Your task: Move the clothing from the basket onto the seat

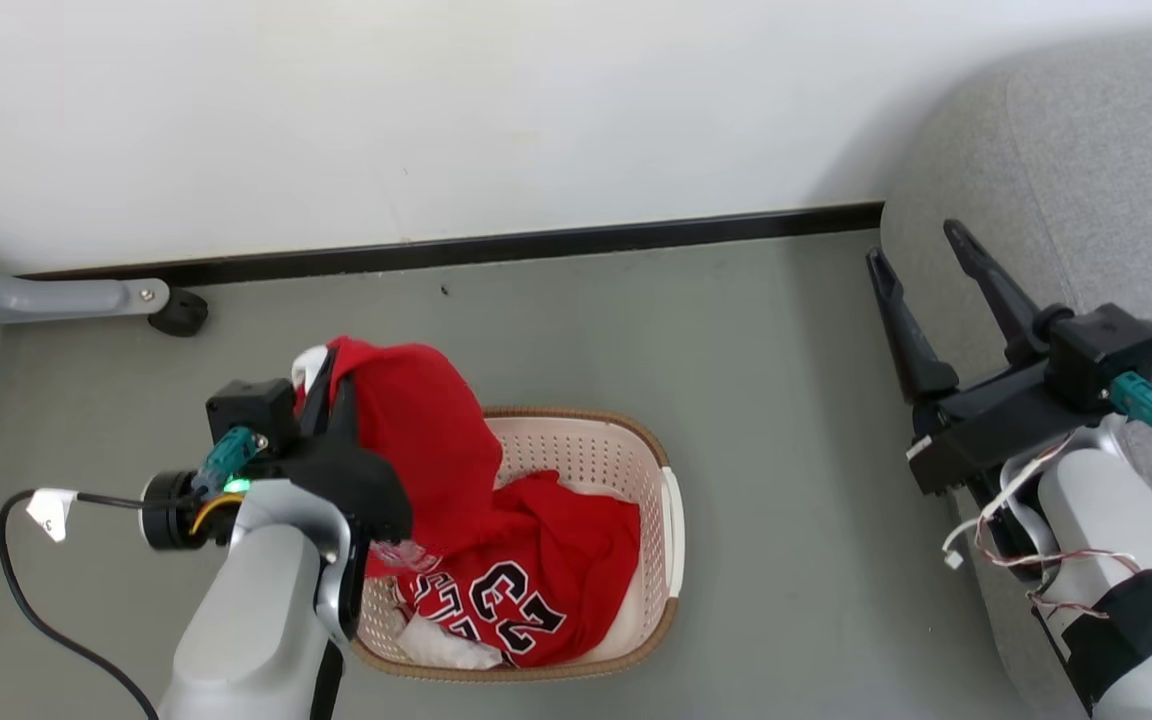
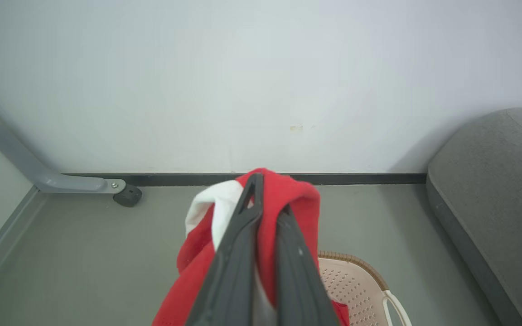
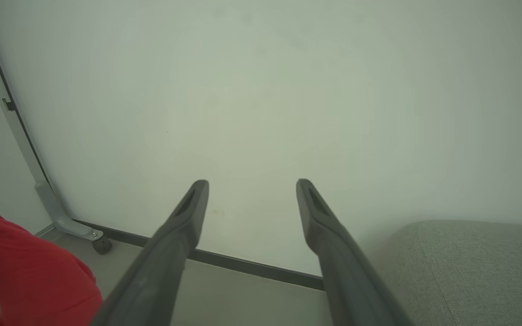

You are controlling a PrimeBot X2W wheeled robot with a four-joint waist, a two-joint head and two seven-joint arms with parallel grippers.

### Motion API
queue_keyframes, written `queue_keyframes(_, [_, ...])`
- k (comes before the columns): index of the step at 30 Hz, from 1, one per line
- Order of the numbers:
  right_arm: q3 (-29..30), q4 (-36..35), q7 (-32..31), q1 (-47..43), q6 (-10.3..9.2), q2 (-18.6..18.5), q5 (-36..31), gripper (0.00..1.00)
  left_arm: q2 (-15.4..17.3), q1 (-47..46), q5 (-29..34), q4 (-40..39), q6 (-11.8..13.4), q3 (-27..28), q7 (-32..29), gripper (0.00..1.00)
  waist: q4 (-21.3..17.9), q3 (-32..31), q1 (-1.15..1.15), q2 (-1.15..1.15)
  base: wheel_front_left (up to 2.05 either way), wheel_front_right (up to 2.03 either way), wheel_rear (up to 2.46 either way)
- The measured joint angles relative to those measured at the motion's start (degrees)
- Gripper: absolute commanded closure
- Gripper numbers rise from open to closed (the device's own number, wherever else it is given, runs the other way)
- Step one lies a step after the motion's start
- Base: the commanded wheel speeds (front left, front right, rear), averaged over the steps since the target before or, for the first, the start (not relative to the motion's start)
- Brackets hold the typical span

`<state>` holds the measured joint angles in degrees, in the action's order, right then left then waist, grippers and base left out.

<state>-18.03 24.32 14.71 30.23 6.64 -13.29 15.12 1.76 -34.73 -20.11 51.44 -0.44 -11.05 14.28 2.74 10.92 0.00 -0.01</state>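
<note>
Head view: far to the left of the left claw, a grey metal leg [image 1: 76,297] with a black foot [image 1: 179,315] lies along the floor by the black skirting board [image 1: 536,243]. The left claw [image 1: 328,395] is pinched tight on a red jersey [image 1: 416,430], its fingers pointing toward the wall. A fold of white trim [image 1: 311,362] bunches at its tips, and the cloth drapes from the claw down and to the right into the basket.

In the left wrist view the two dark fingers [image 2: 238,253] lie nearly together, with red and white fabric squeezed between them and spilling over the tips.

Just right of this claw and below it, the cream laundry basket [image 1: 586,455] stands on the grey floor [image 1: 786,330]. Another red jersey is heaped inside, its black white-edged "23" [image 1: 496,600] showing, with white fabric [image 1: 451,645] at the near edge.

Well to the right, the right claw [image 1: 914,242] is spread wide and holds nothing. It sits at the left edge of the grey sofa seat [image 1: 1086,150], which extends to its right.

In the right wrist view its fingers [image 3: 170,253] frame the bare wall [image 3: 252,90], with the seat at their lower right and the jersey at their far lower left.
</note>
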Motion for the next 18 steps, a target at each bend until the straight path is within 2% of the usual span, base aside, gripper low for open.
queue_keyframes(18, [-0.4, 1.1, 0.0, -3.0, 0.42, 1.1, 0.6, 0.00, 0.0, 1.4, 3.4, -23.1, -1.2, -0.9, 0.0, 1.00, 0.2, -3.5, 0.01, 0.01, 0.00, 0.00, 0.00])
